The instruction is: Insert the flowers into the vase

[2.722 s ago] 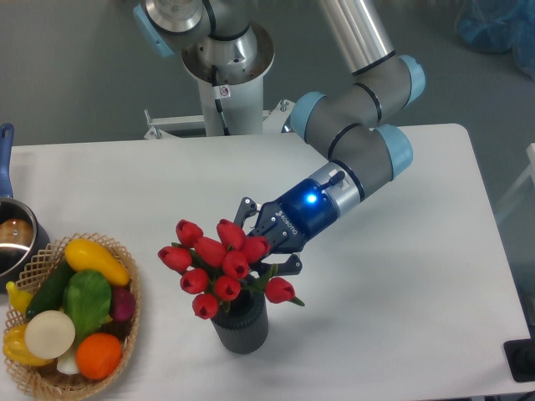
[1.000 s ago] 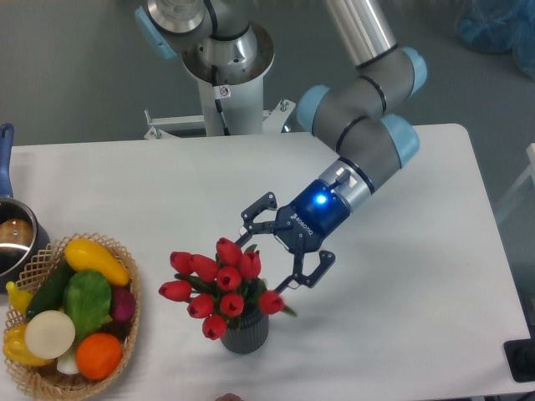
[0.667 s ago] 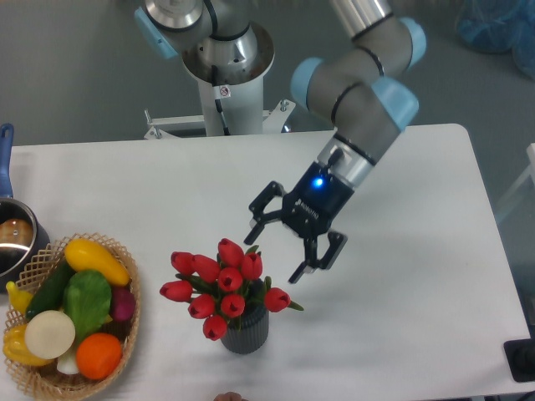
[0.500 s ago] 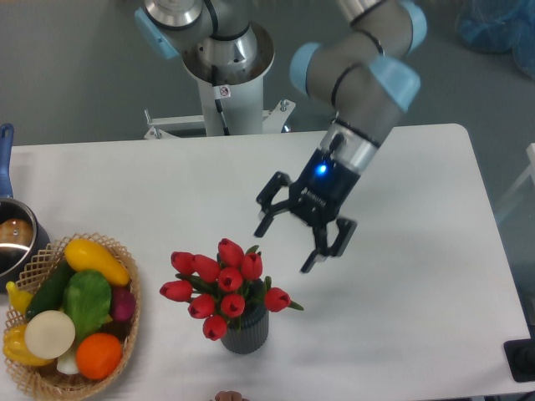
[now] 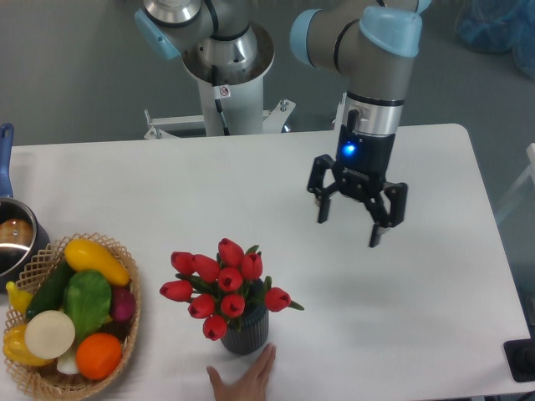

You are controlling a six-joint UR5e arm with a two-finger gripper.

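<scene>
Flowers: the flowers [image 5: 221, 281] stand in the vase [image 5: 243, 331], red buds fanned out wider than its rim, down at 7 o'clock from the gripper.
Vase: upright on the table [image 5: 435, 292], with a human hand [image 5: 244, 382] touching its base at 6 o'clock.
Gripper: the gripper [image 5: 358, 219] hangs well apart from the bunch, fingers spread wide, holding nothing.
Neighbours: wicker basket [image 5: 50, 334] of fruit at the vase's 9 o'clock; steel pot [image 5: 12, 234] beyond it.
Handling: looks light and soft up top, and those buds would crush easily. I'd take the bunch low on the gathered stems, never by the heads.
Progress: task reads as done.
</scene>
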